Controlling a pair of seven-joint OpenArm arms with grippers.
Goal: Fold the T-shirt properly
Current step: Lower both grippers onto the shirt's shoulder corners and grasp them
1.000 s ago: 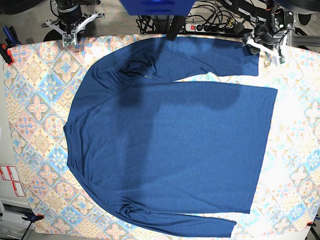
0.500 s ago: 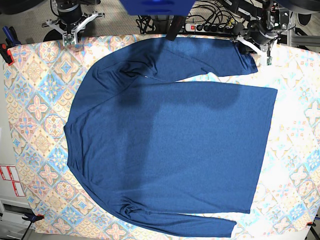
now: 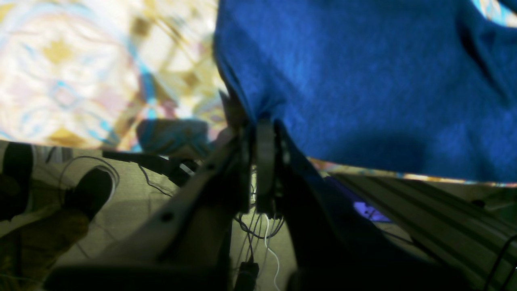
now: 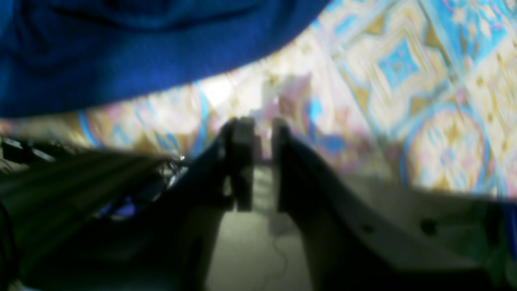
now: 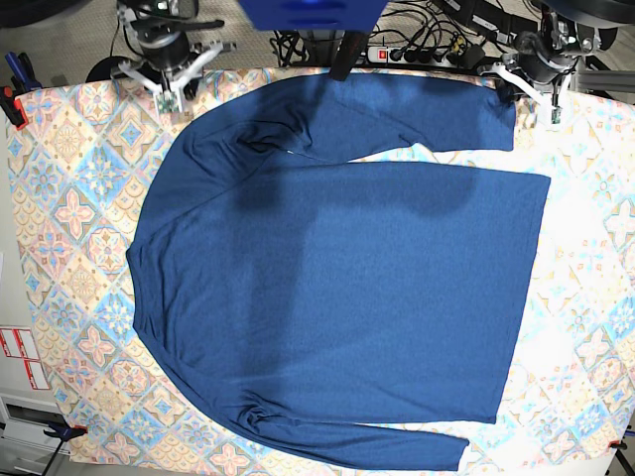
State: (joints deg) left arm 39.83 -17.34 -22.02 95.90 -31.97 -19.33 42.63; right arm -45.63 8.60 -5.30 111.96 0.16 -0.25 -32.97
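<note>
Shirt: the dark navy blue long-sleeved knit T-shirt (image 5: 337, 288) lies spread flat across the middle of the base view, neck toward the left of the frame, hem toward the right, one sleeve along the top edge and one along the bottom.
Surface: a pastel tile-print cloth (image 5: 69, 218) covers the counter under the shirt, showing on all sides of it.
Left end effector: the left end effector (image 3: 258, 121), at the upper right of the base view, has its fingers pressed together on the cuff edge of the upper sleeve; in the left wrist view the blue fabric bunches into the closed tips.
Right end effector: the right end effector (image 4: 258, 133), at the upper left of the base view, stands over bare patterned cloth just beside the shoulder curve of the shirt, fingers parted a narrow way with nothing between them.
Surroundings: a power strip with cables (image 5: 427, 50) lies beyond the top edge of the counter; red-and-white stickers (image 5: 20, 357) sit at the lower left, their writing too small to read; a clamp (image 5: 12, 104) grips the cloth at the upper left.
In the way: nothing lies on the shirt.
</note>
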